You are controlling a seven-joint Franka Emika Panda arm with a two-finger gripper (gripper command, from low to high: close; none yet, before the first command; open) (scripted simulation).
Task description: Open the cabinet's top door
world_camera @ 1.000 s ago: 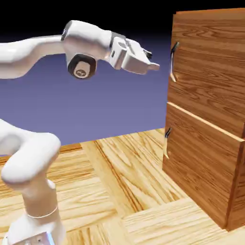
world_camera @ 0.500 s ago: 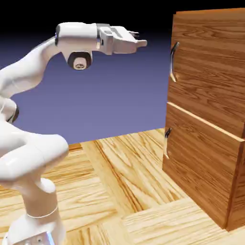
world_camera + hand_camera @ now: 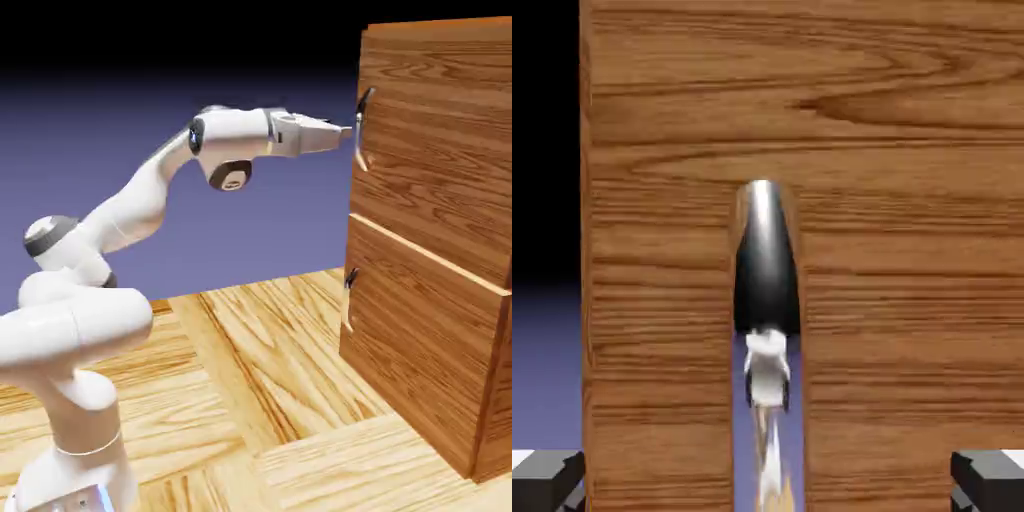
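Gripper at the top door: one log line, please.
gripper: open | top-door handle: between fingertips, not gripped | top door: closed

In hand view, the gripper's fingertips (image 3: 548, 480) are cut by btm edge; the top door's handle (image 3: 767, 270) also, its lower end. In exterior view, cabinet's (image 3: 430, 130) right side is cut off.

Tall reddish-brown cabinet (image 3: 430, 280): wood look, dark streaked grain, smooth. Curved vertical handle of the upper door (image 3: 363, 130): glossy, metal-like, mirroring its surroundings in the hand view. White robot arm (image 3: 125, 215): smooth, plastic-like, softly shiny. Pale yellow floor-like surface (image 3: 250, 370): wood look, bold grain, laid in patches.
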